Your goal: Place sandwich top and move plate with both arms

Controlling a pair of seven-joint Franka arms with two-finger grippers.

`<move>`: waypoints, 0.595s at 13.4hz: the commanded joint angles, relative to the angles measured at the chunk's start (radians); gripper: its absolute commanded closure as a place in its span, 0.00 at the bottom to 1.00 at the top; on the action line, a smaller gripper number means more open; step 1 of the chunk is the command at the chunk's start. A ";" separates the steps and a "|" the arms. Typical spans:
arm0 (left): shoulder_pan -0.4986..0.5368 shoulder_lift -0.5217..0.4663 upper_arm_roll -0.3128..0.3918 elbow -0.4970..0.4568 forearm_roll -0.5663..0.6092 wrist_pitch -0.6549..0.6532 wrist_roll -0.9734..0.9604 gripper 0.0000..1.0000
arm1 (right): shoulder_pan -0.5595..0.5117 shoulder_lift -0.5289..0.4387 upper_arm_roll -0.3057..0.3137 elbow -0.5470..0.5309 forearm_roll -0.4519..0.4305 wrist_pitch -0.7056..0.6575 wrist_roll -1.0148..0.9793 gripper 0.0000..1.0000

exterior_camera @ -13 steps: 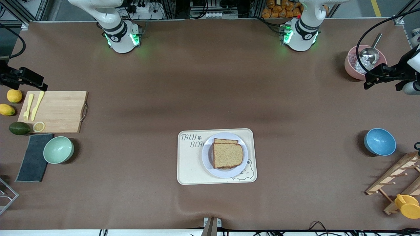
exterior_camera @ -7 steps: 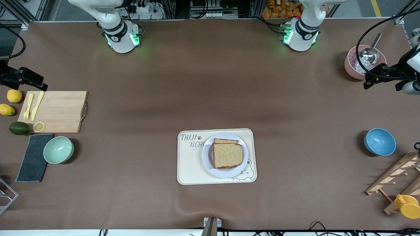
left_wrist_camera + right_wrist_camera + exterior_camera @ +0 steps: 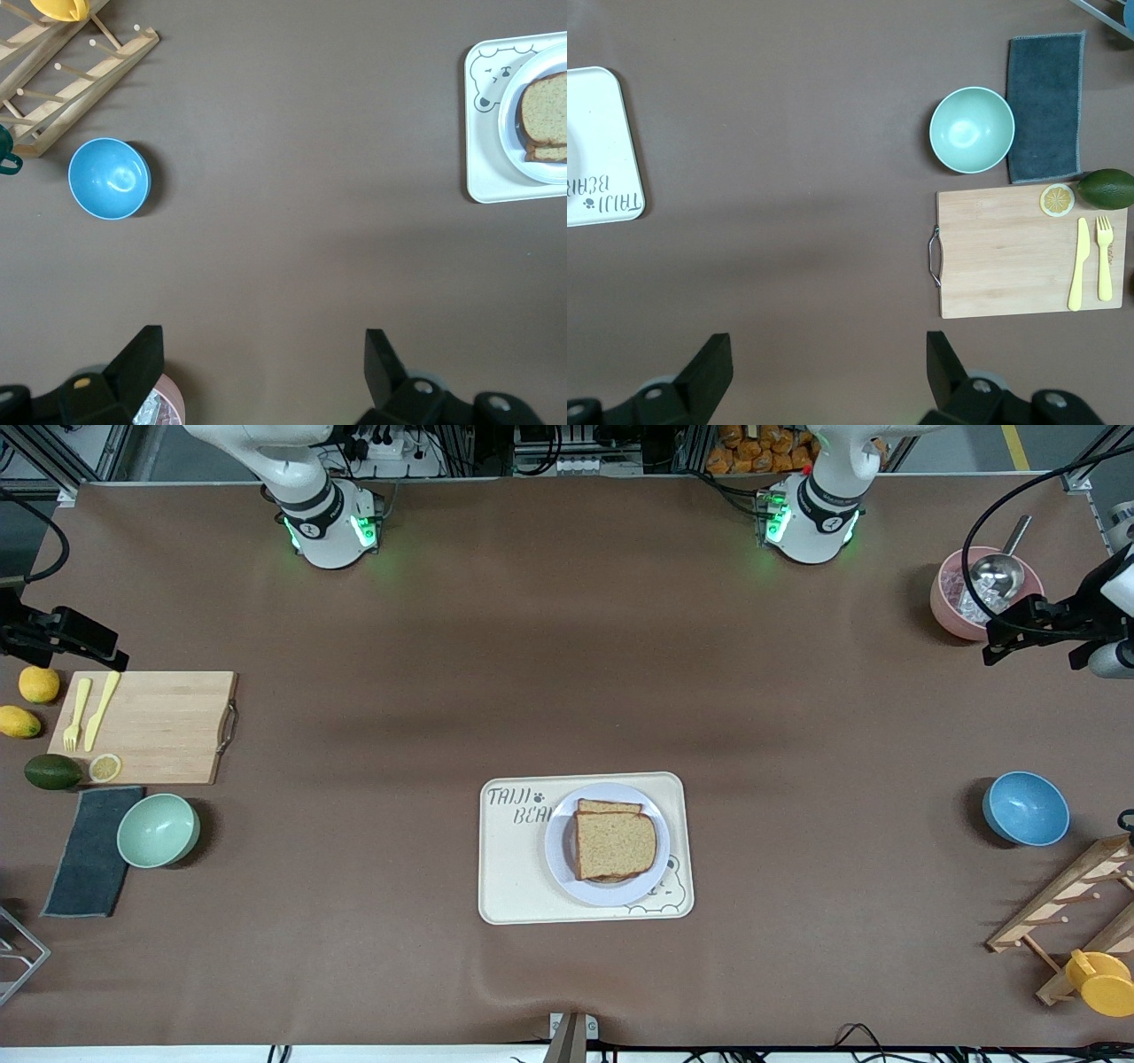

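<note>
With the sandwich top already on the plate, left gripper and right gripper hang spread wide and empty at the table's ends; carrying the plate looks next

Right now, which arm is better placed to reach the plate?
Probably left: the plate sits on the tray's half toward the left arm. The left gripper and right gripper wait open at the table's ends.

A robotics lab: two green-lit arm bases bolted on a brown-covered table, aluminium framing and cables just above it.
</note>
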 commanded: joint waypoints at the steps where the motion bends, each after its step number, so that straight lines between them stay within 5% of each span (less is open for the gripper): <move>1: 0.008 -0.020 -0.015 -0.002 0.008 -0.020 -0.019 0.00 | -0.024 -0.007 0.018 -0.009 -0.011 0.007 0.002 0.04; 8: 0.005 -0.020 -0.022 -0.002 0.007 -0.034 -0.067 0.00 | -0.024 -0.006 0.018 -0.009 -0.011 0.007 0.000 0.03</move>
